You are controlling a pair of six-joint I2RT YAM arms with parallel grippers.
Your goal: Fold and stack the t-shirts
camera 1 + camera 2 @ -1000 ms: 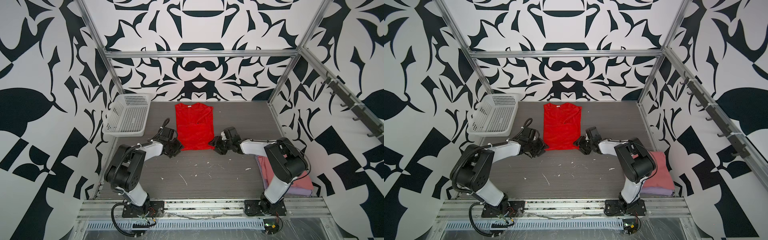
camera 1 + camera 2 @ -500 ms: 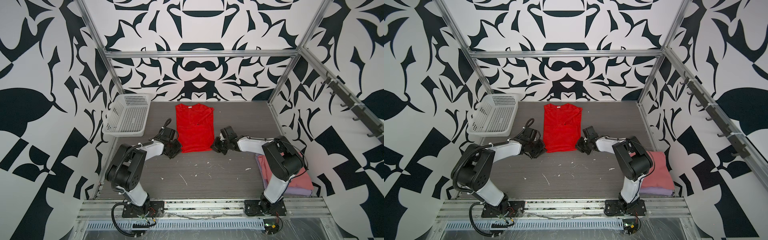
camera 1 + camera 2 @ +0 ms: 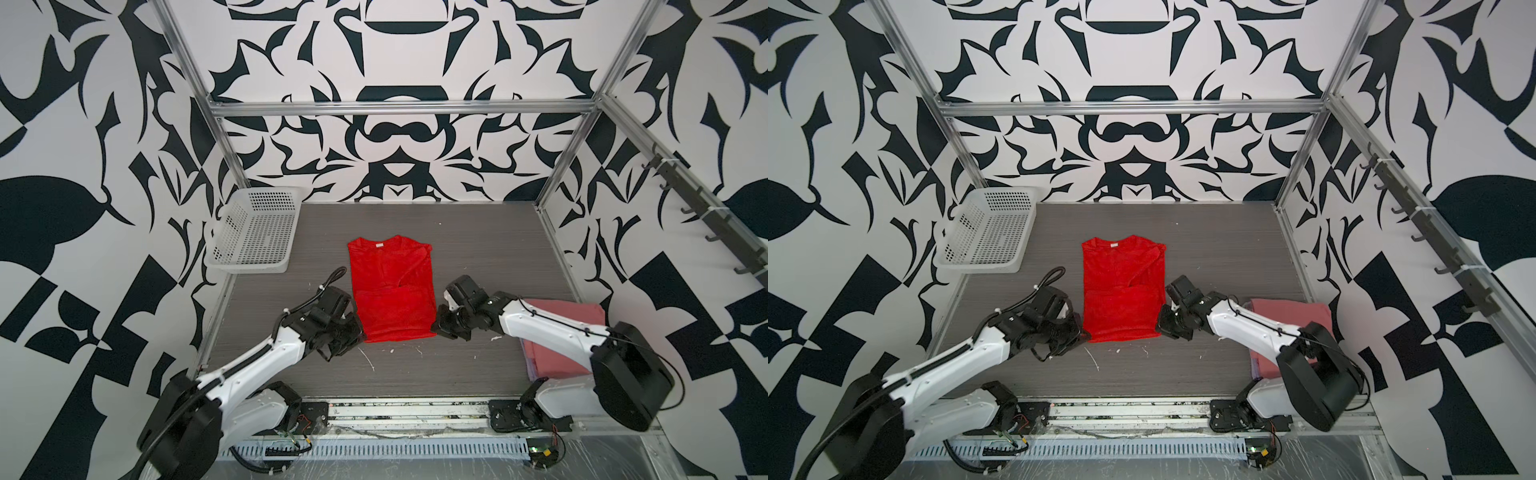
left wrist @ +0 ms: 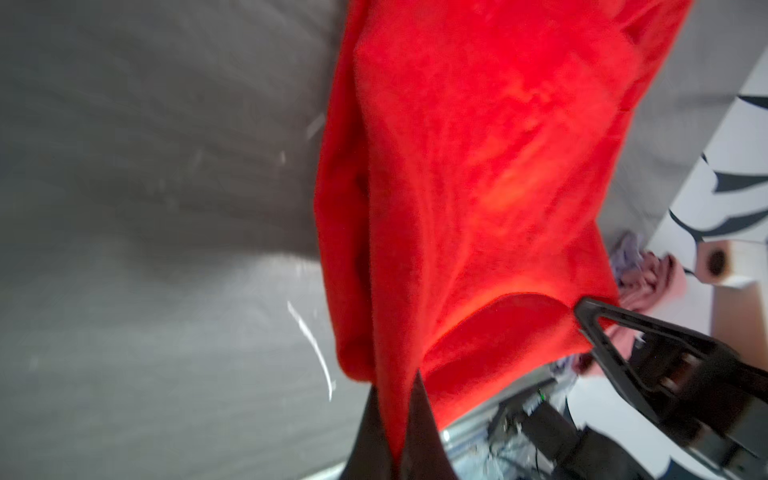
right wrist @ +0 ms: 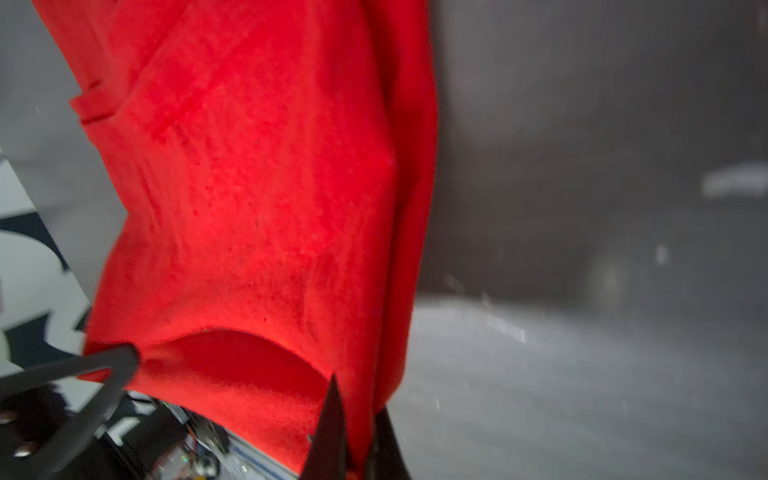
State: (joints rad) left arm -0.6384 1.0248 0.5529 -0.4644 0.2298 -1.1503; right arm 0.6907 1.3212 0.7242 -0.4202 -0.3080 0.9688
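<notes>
The bright red t-shirt (image 3: 390, 286) (image 3: 1123, 286) lies lengthwise mid-table, its white neck label at the far end and its sleeves folded in. My left gripper (image 3: 359, 332) (image 3: 1086, 332) is shut on the near left hem corner. My right gripper (image 3: 436, 328) (image 3: 1158, 326) is shut on the near right corner. In the left wrist view red cloth is pinched in my left gripper (image 4: 395, 382). The right wrist view shows the same in my right gripper (image 5: 357, 395), with the hem sagging between the two. A folded pink t-shirt (image 3: 573, 311) (image 3: 1291, 311) rests on a lavender one (image 3: 530, 370) at the right, partly hidden by the right arm.
A white perforated basket (image 3: 253, 232) (image 3: 988, 232) leans tilted against the left wall at the back. White scuff marks streak the grey table (image 3: 478, 257) near the front. Metal frame posts stand at the corners and a rail runs along the front edge.
Both grippers have closed on the near hem corners of the red t-shirt. The arms have pulled it toward the front.
</notes>
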